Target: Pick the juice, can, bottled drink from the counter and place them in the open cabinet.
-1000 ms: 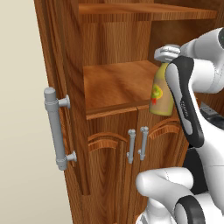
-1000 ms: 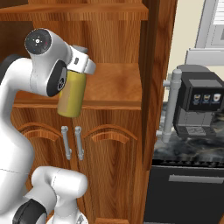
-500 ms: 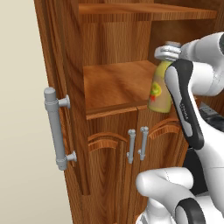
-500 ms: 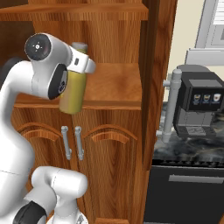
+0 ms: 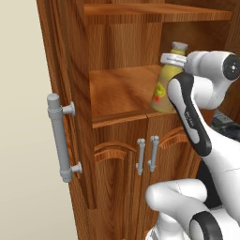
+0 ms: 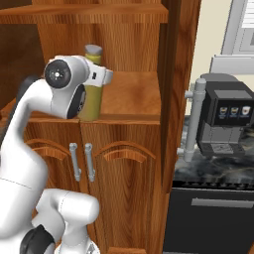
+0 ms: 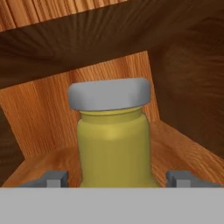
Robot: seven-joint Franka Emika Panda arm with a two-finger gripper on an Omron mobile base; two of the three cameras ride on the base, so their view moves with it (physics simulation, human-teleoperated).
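The juice (image 5: pixel 165 89) carries a label on its lower body, seen in the left base view as a patch of red and green on yellow; no lettering on it can be read. The cap (image 7: pixel 109 93) is plain grey and unmarked. The dark machine (image 6: pixel 229 119) on the counter (image 6: pixel 211 166) to the right of the cabinet (image 6: pixel 174 74) has a row of small panels on its front, too small to read.

The juice is held in the gripper at the front edge of the cabinet's lower open shelf (image 5: pixel 119 93), at the right-hand side in the left base view and the left-hand side in the right base view. It looks upright or nearly so. Whether its base rests fully on the shelf cannot be told, as the arm covers it.

The arm rises from the base, bends at the elbow and reaches level toward the shelf, with the wrist at the height of the bottle's neck. The hand points into the cabinet.

In the hand view the gripper (image 7: pixel 117 178) straddles the bottle: one fingertip (image 7: pixel 54 179) shows on each side of the yellow body, below the cap. The jaws stand wide, and each tip appears to sit clear of the bottle's side, though the tips are partly cut off at the view's bottom, so the contact itself is out of view.

Below the shelf the two arched doors (image 5: pixel 117 183) are shut, their grey handles (image 5: pixel 146 153) side by side.
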